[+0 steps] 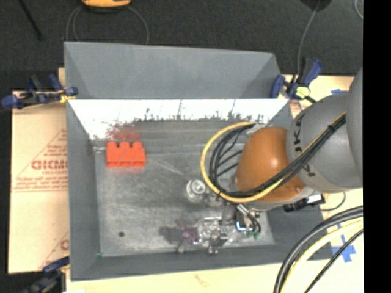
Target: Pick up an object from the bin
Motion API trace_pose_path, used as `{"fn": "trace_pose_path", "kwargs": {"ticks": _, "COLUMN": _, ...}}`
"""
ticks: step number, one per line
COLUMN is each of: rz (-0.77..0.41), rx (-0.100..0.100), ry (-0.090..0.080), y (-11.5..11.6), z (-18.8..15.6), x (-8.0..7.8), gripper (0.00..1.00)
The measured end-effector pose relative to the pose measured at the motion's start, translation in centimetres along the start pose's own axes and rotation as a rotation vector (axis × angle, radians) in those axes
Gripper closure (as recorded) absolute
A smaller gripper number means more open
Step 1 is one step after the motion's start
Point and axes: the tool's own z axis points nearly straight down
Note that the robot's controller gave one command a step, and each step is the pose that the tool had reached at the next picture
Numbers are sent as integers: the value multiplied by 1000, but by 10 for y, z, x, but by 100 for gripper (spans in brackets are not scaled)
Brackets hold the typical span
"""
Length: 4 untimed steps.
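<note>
- Though set low beside the near wall of the bin (82,237), showed too little of the gripper (221,227) to judge: could not tell whether spread or closed, nor whether holding anything.
- Found just left of it, along the same wall, a small dark purplish piece (182,235), likeliest the thing to be picked; touching or merely beside, impossible to say.
- Judged the chief danger here: scraping or jamming against that near wall on closing, for want of room between wall and piece.
- Feared also a shove rather than a grasp, pushing the dark purplish piece along the floor and coming up with nothing.
- Saw a little farther in a clear round thing (197,189), close under the looping cables (211,157) at the wrist; could have been knocked or dragged on the lift.
- Noted well apart, toward the far left, an orange block (126,154), lying flat and safe from all this.
</note>
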Motion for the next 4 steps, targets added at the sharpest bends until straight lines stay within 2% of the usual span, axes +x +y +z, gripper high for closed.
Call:
{"fn": "trace_pose_path", "kwargs": {"ticks": 1, "rz": 36, "rx": 1, "ry": -2, "y": -2, "z": 0, "x": -1, "gripper": 0}}
{"fn": "trace_pose_path", "kwargs": {"ticks": 2, "rz": -30, "rx": 5, "ry": -3, "y": 10, "z": 19, "x": -6, "gripper": 0}}
{"fn": "trace_pose_path", "kwargs": {"ticks": 3, "rz": 16, "rx": -6, "ry": -12, "y": -22, "z": 25, "x": -7, "gripper": 0}}
{"fn": "trace_pose_path", "kwargs": {"ticks": 4, "rz": 12, "rx": -4, "ry": -12, "y": -22, "z": 24, "x": -7, "gripper": 100}}
